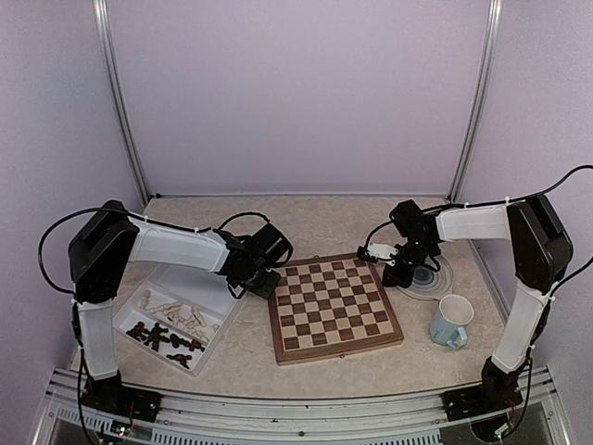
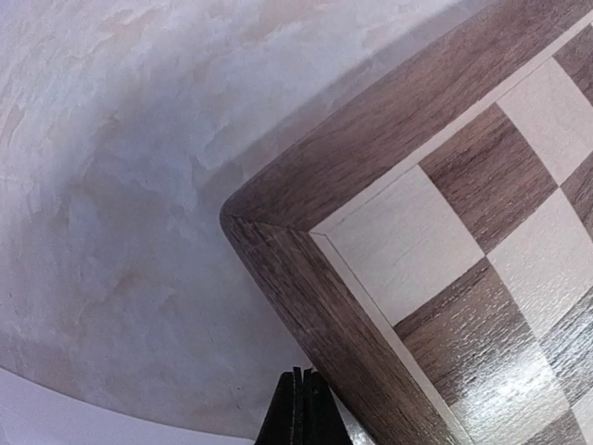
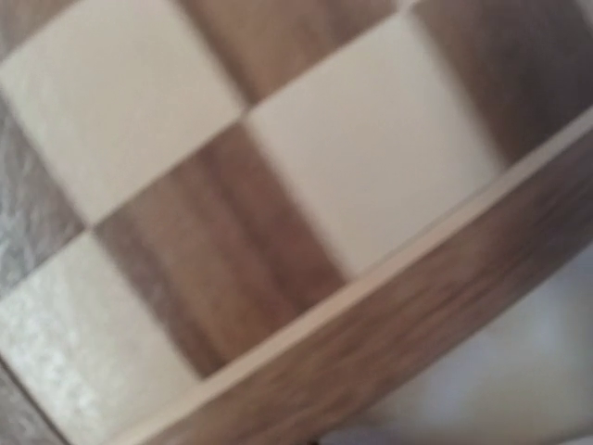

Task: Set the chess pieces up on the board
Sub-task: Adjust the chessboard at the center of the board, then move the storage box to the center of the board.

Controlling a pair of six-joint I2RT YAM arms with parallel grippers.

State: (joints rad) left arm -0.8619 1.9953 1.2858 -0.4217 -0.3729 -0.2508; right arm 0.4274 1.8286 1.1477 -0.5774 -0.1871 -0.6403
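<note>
The board (image 1: 334,306) lies flat in the middle of the table with no pieces on it. The chess pieces lie loose in a white tray (image 1: 190,283) on the left: pale ones (image 1: 176,312) behind, dark ones (image 1: 167,337) in front. My left gripper (image 1: 268,284) is low at the board's far left corner. In the left wrist view its fingers (image 2: 301,408) are pressed together, empty, beside the board's brown border (image 2: 306,306). My right gripper (image 1: 397,275) sits at the far right corner. The right wrist view shows blurred board squares (image 3: 278,185) up close, and the gripper is shut.
A round grey-ringed plate (image 1: 434,278) lies just right of the board, partly under the right arm. A pale blue mug (image 1: 451,322) stands in front of it. The tray's near corner is close to the table's front left edge.
</note>
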